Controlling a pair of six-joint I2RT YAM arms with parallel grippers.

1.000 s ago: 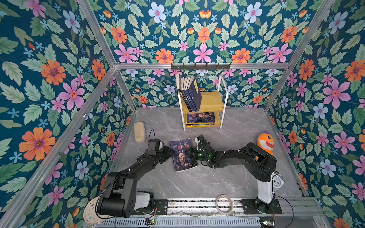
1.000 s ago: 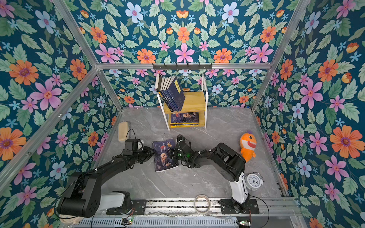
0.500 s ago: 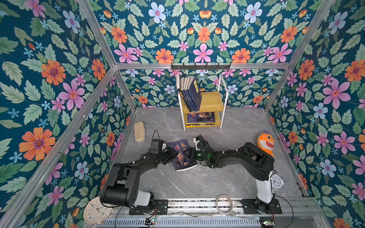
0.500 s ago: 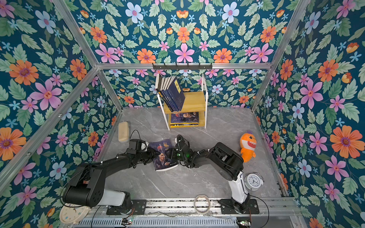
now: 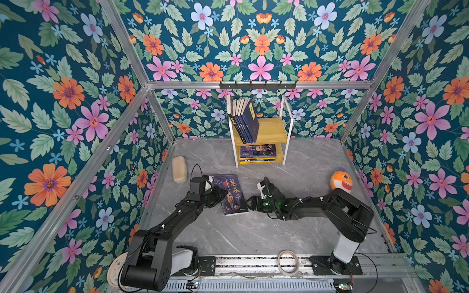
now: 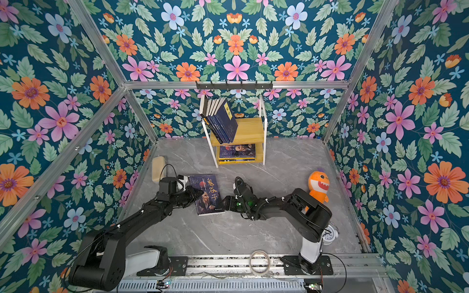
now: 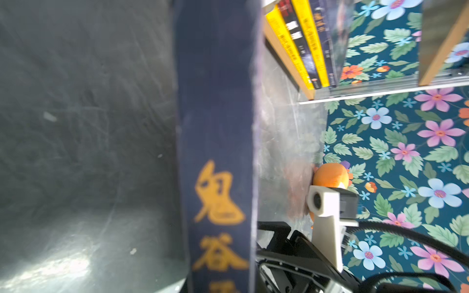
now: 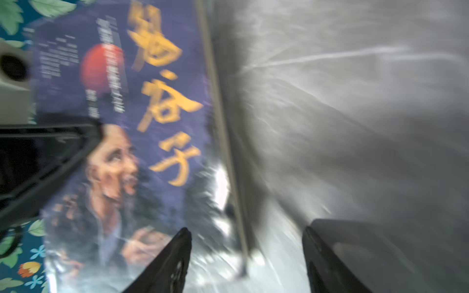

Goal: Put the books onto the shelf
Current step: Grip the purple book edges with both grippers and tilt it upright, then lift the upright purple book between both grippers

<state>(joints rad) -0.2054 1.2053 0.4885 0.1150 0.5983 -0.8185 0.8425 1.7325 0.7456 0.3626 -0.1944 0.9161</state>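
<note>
Several books [image 5: 245, 121] are on the shelf [image 5: 272, 129]. One book [image 5: 232, 195] is tilted up off the bench [image 5: 253, 236], its edge pinched by the left gripper [image 5: 219, 194]; the right gripper [image 5: 250, 203] is spread open beside it.

The old-man book [image 5: 232, 195] is showing a glossy paper cover. The bench [image 5: 253, 233] is looking smooth, like grey stone. The shelf [image 5: 272, 130] is showing wood boards and white metal.

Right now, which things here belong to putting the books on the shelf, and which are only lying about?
For the job: book in the left gripper, shelf, leaning books and stacked books already on it.

Lying about: orange plush toy, beige block, roll of tape, clock, black hook rail.
</note>
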